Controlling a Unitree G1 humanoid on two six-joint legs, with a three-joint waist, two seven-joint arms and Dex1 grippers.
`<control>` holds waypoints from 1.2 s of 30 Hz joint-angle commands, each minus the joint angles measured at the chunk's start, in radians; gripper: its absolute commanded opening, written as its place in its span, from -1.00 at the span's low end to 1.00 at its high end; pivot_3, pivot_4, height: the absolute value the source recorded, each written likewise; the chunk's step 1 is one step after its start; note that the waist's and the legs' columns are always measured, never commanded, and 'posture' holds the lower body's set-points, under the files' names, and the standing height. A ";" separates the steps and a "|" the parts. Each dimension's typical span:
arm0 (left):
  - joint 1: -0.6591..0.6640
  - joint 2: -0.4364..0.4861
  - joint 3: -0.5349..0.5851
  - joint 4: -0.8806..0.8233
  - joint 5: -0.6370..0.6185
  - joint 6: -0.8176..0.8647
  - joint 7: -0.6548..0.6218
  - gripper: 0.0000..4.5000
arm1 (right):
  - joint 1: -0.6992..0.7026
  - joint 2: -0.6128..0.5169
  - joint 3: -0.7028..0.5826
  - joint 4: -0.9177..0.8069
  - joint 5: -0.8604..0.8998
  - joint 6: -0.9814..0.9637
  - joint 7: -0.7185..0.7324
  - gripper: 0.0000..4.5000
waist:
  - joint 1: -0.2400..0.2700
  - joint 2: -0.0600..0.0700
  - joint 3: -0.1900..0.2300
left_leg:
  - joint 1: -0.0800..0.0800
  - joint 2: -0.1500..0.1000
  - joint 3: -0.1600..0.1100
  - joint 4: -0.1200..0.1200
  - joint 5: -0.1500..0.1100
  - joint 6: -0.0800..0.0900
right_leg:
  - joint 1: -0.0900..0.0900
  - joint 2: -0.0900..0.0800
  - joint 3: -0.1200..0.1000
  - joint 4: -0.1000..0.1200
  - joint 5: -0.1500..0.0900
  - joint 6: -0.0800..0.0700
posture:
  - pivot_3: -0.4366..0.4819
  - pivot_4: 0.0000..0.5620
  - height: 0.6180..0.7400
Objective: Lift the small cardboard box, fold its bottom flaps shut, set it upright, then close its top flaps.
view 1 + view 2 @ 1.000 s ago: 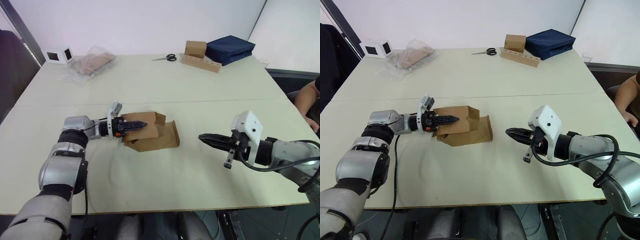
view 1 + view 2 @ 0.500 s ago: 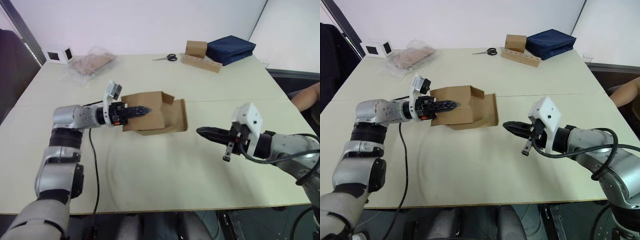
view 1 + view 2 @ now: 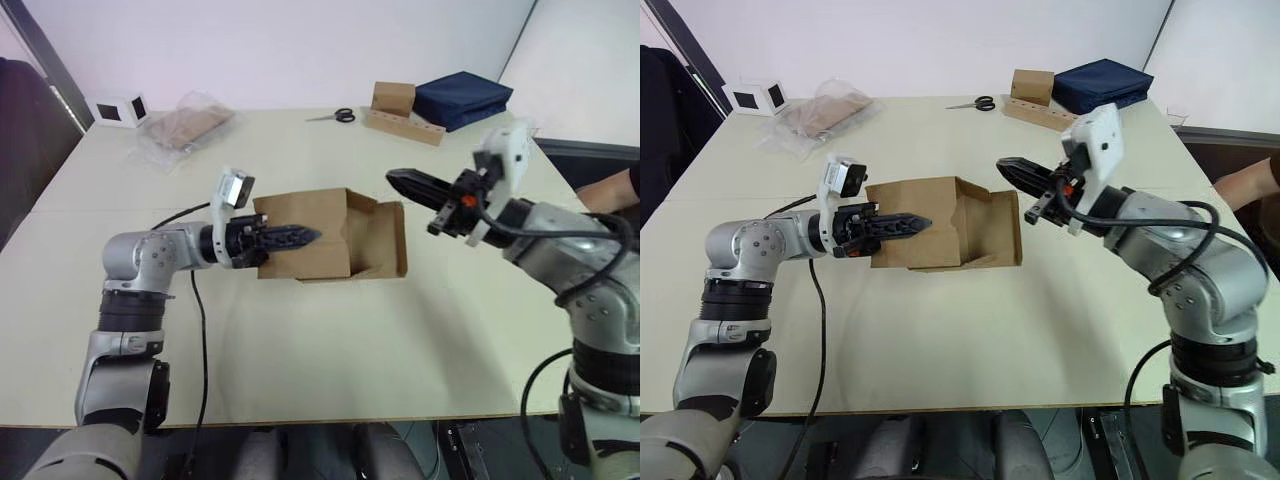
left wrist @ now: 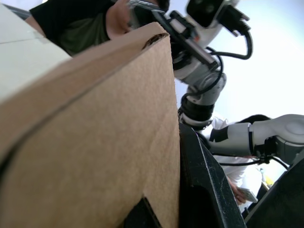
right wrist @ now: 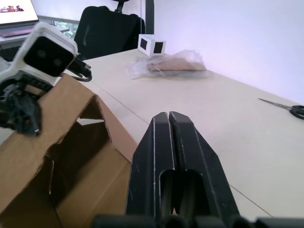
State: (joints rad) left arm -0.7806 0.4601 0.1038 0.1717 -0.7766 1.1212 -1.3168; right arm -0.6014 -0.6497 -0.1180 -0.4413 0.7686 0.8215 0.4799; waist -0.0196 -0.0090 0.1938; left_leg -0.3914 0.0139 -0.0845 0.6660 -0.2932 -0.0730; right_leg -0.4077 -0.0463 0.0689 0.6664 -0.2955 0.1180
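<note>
**Box clamped by left gripper, open end facing right gripper**

The left gripper (image 3: 300, 237) is clamped on a side panel of the small cardboard box (image 3: 320, 246) near the middle of the table (image 3: 330, 340). The box's flaps (image 3: 385, 240) stand open at its 3 o'clock end; which end this is cannot be told. The right gripper (image 3: 397, 180), fingers pressed together, hovers just beside those flaps at 1 o'clock, apart from them. The box's far end is hidden.

An office or lab workroom: a wide pale table (image 3: 330, 350) stands before plain white walls, a black office chair (image 5: 111, 28) and a lit laptop screen (image 5: 16, 12) sit at its far left, with scissors (image 3: 332, 116) far across it.
</note>
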 commanded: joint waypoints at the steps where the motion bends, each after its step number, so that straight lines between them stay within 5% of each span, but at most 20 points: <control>1: -0.003 0.013 0.017 -0.041 -0.039 -0.017 0.008 -0.99 | -0.036 0.028 0.019 -0.007 -0.034 -0.039 -0.002 -1.00 | -0.001 0.000 0.000 | 0.000 0.000 0.000 0.000 0.000 0.000 | 0.000 0.000 0.000 0.000 0.000 0.000 | -0.05 -0.47 1.00; 18: -0.003 -0.026 0.021 -0.035 -0.075 -0.039 0.079 -0.99 | -0.053 0.175 0.180 -0.072 -0.068 -0.027 0.006 -1.00 | -0.001 0.000 0.000 | 0.000 0.000 0.000 0.000 0.000 0.000 | 0.000 0.000 0.000 0.000 0.000 0.000 | -0.05 -0.47 1.00; 36: 0.016 0.023 0.029 -0.029 -0.066 -0.034 0.083 -0.99 | 0.007 0.055 0.081 -0.125 -0.092 -0.009 0.074 -1.00 | -0.002 0.000 0.000 | 0.000 0.000 0.000 0.000 0.000 0.000 | 0.000 0.000 0.000 0.000 0.000 0.000 | -0.05 -0.47 1.00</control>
State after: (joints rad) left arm -0.7588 0.4717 0.1313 0.1568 -0.8253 1.1017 -1.2312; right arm -0.5878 -0.5771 -0.0081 -0.5218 0.6557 0.8167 0.5426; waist -0.0216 -0.0089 0.1938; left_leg -0.3914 0.0138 -0.0847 0.6658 -0.2932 -0.0729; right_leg -0.4081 -0.0462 0.0689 0.6664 -0.2955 0.1180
